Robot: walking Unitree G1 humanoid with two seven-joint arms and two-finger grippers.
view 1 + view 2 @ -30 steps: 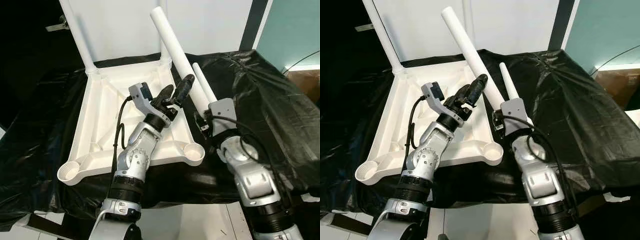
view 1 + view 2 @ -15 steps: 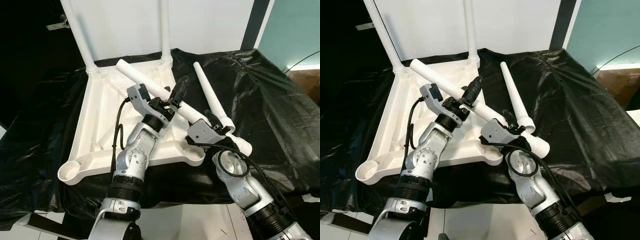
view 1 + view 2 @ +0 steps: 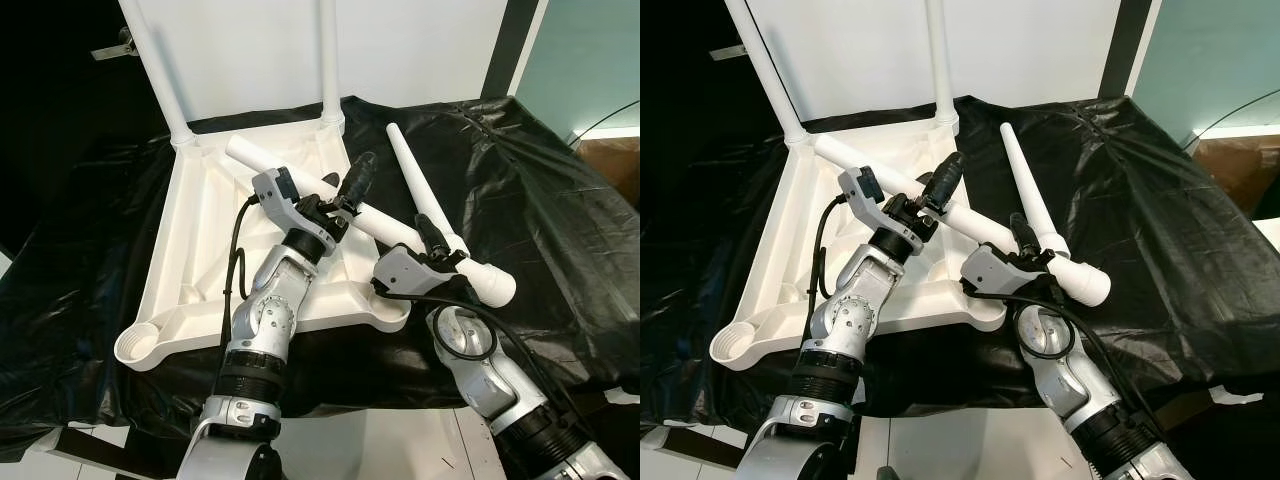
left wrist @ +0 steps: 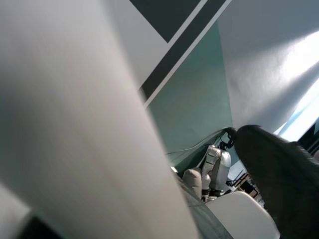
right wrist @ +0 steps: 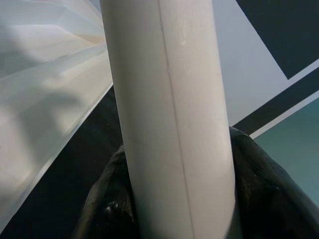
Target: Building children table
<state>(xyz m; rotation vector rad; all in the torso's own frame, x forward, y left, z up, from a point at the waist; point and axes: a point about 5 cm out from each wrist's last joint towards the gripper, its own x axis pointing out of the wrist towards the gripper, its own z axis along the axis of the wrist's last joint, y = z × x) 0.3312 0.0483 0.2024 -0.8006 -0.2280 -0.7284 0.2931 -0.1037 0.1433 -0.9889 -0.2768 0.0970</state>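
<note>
I am holding one white leg [image 3: 390, 227] across centre frame, its long axis slanting from upper left over the upturned tabletop [image 3: 200, 250] to its flared end at lower right. The right pincer [image 3: 440, 258] is pinching it near that end; the left pincer [image 3: 345, 190] is closing around mid-shaft. The empty corner socket [image 3: 387, 298] is lying just below, nearer the right arm. A spare leg [image 3: 420, 195] is resting on the black-draped bench [image 3: 540, 200].

Silver jointed arms, black cables, black-fingered left pincer [image 3: 343, 187].
</note>
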